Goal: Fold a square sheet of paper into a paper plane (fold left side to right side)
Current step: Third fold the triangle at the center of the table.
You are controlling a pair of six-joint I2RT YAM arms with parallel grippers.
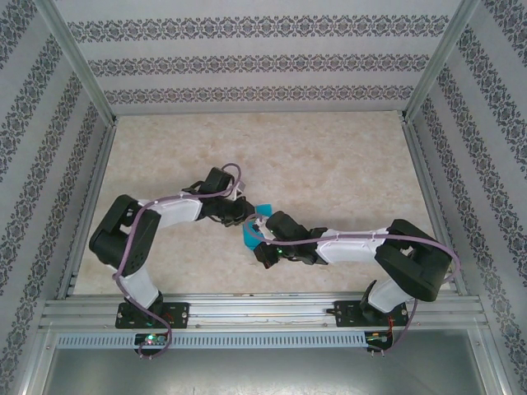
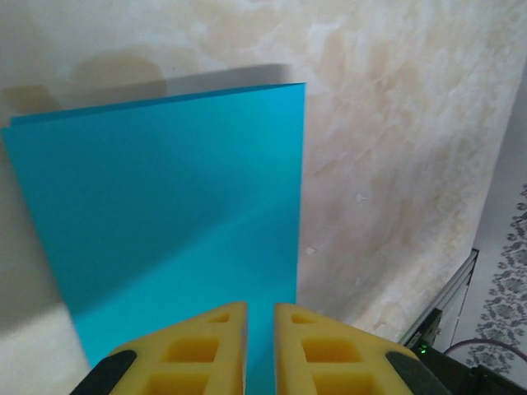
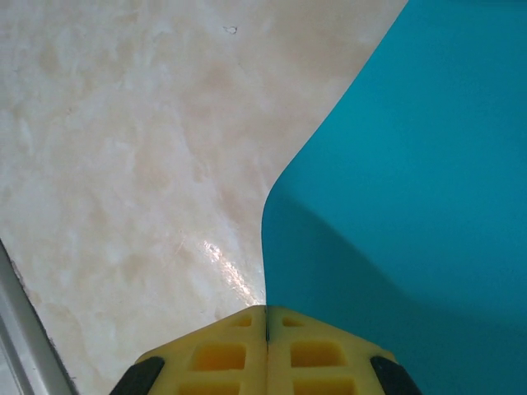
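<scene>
Risk: your right end effector point(image 3: 267, 317) is clamped on the sheet point(image 3: 412, 206); left end effector point(image 2: 260, 317) near-closed, grip unclear. Uneven pull w/ slack = skewed crease.

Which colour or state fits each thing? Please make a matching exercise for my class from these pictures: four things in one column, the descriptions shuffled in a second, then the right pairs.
Things
1. paper
2. table
3. left gripper
4. right gripper

Descriptions
A. fingers pressed together at the paper's edge
B. pale marbled beige
C. teal-blue
D. fingers a narrow gap apart

Pairs: 1-C, 2-B, 3-D, 4-A
</scene>
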